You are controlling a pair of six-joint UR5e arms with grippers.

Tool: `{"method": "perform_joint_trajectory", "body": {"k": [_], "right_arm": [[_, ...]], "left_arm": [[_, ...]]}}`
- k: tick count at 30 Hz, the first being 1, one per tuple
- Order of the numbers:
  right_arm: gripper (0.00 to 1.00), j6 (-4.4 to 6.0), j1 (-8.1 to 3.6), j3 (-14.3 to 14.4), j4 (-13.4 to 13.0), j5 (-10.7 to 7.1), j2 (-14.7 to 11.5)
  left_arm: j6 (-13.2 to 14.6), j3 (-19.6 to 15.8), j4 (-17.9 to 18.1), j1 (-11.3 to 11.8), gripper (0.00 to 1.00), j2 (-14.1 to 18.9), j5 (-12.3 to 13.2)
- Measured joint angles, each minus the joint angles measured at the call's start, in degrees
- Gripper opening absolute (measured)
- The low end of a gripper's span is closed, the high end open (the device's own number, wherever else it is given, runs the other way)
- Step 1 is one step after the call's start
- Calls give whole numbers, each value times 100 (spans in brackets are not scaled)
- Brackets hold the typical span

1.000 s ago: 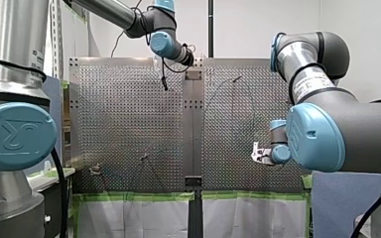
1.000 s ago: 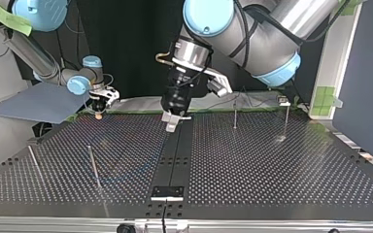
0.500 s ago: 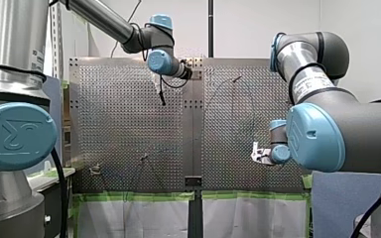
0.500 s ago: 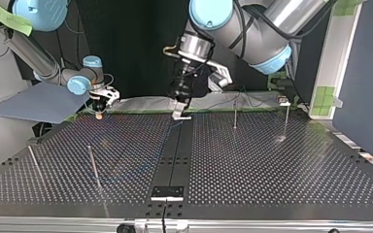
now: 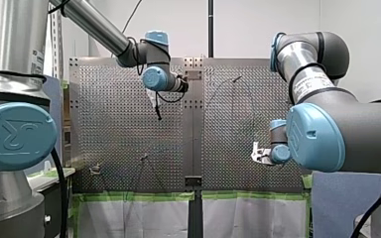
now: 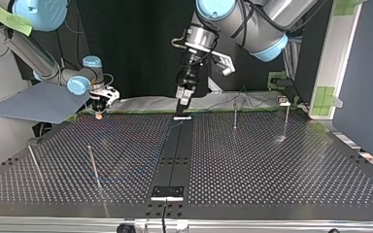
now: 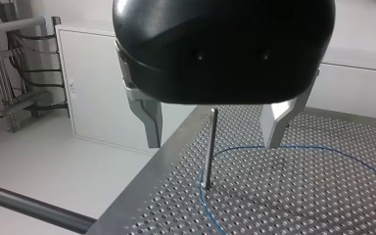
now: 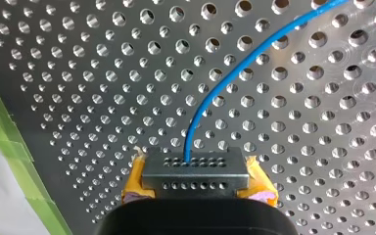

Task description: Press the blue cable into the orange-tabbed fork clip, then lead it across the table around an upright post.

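Note:
The blue cable runs over the perforated plate and ends between the tips of my right gripper, whose yellow-padded fingers are shut on it. My right gripper stays low at the top view's far left. My left gripper is open and holds nothing, its metal fingers spread wide. Ahead of it stands an upright post near the table's corner, and the blue cable bends around its foot. In the top view my left gripper hangs well above the table's middle strip.
More thin posts stand on both halves of the perforated table. A small clip sits at the top view's far right. Green tape lines the table edge beside my right gripper.
My left arm has drawn back from the top view's camera, its gripper still open. My right arm has not moved.

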Motion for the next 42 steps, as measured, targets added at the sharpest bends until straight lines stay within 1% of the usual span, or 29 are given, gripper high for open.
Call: {"method": "perform_joint_trajectory", "body": {"k": [10, 20, 25, 27, 32, 35, 42], "right_arm": [[0, 0, 11, -9, 3, 0, -1], [0, 0, 19, -13, 49, 0, -1], [0, 0, 27, -15, 53, 0, 0], [0, 0, 27, -17, 53, 0, 0], [0, 0, 30, -22, 53, 1, 0], [0, 0, 30, -27, 54, 0, 0], [0, 0, 33, -26, 53, 0, 0]], "left_arm": [[4, -596, 566, 2, 100, 0, -35], [3, -1141, 671, 13, 100, -9, -59], [-2, -1441, 701, 43, 100, -25, -221], [-54, -1560, 767, 55, 100, -27, -246], [-280, -1852, 1017, 70, 100, -29, -106], [-351, -1999, 1134, 93, 100, -31, -52], [-377, -2035, 1182, 145, 100, -32, 50]]}}
